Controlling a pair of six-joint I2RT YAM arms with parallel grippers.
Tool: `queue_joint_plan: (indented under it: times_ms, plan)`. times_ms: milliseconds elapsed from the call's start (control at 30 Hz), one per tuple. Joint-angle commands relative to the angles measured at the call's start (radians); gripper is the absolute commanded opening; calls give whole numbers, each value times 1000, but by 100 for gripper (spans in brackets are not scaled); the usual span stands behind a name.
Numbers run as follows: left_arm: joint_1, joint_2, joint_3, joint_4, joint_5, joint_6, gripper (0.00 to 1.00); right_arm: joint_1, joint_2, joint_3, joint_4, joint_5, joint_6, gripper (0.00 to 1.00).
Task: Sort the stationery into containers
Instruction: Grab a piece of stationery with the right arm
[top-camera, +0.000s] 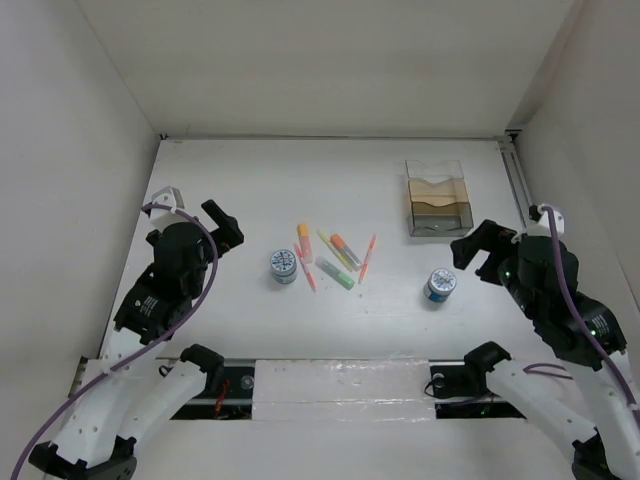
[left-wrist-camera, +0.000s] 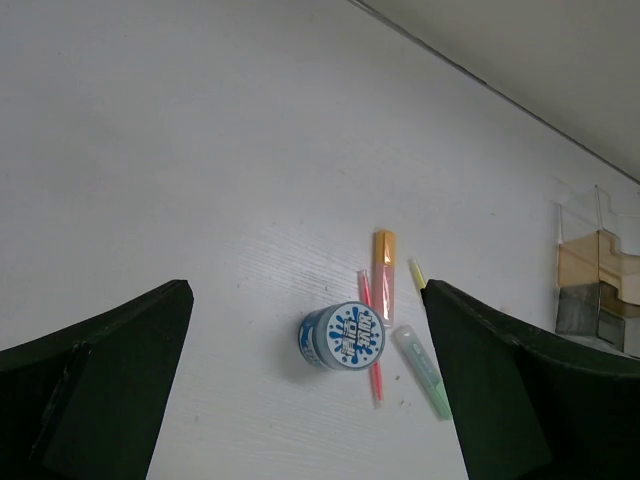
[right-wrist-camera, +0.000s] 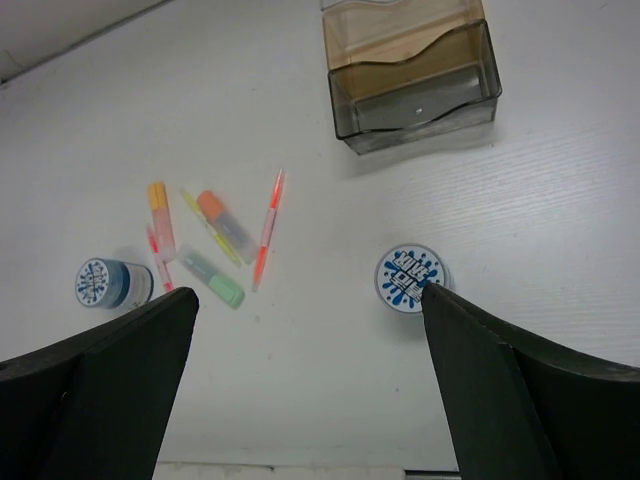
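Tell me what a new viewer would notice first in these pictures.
A loose cluster of bright pens and markers lies in the middle. One blue-and-white tub stands just left of it, a second tub to its right. The clear organizer box stands farther back, on the right.

The organizer (left-wrist-camera: 597, 290) runs off the left wrist view's edge (right wrist crops it too); a finger (left-wrist-camera: 520, 400) hides most of the yellow pen (left-wrist-camera: 416, 272).

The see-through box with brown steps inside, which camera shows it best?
The right wrist view. There the box is big and close, its brown steps clear, though its far end is cut off. The top external view shows it whole but small. The left wrist view catches only a slice at the right edge.
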Motion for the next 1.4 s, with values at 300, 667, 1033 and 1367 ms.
queue_joint_plan:
  times_ms: [300,667,1033,1367]
  plan:
    - [-1,-17,-2,25,-2,16,100,-4,-25,20,0,-90,36,100]
    - [-1,-26,-11,54,90,55,100,5,35,-226,109,-134,192,100]
    - [-1,-59,-21,76,175,83,100,105,283,-258,72,118,368,100]
    - [-1,-89,-21,86,207,83,100,-10,335,-334,152,133,367,100]
